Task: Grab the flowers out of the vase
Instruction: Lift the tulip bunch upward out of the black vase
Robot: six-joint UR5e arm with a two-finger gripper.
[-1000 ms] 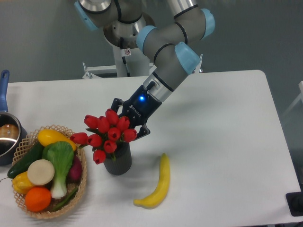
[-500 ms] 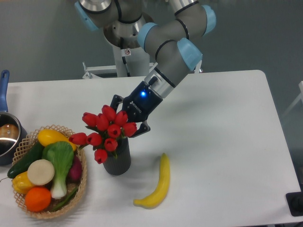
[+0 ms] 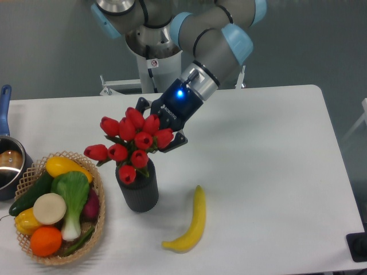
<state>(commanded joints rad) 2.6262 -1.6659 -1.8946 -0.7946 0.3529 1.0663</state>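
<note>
Gripper (image 3: 153,127) clamped on the flowers (image 3: 131,143) from behind (fingers mostly hidden by buds); bunch sits high in the vase (image 3: 137,189), banana (image 3: 190,223) nearby.

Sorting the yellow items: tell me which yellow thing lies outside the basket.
The banana: it lies bare on the table right of the vase, whereas the other yellow produce sits inside the woven basket.

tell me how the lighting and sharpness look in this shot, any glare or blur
Camera view: soft even light, with faint shadows under the banana and vase; mild sheen on the white table; a blue LED glows on the gripper; the tulips look slightly soft, the picture is low-resolution, and the fingers are hidden behind the buds.
</note>
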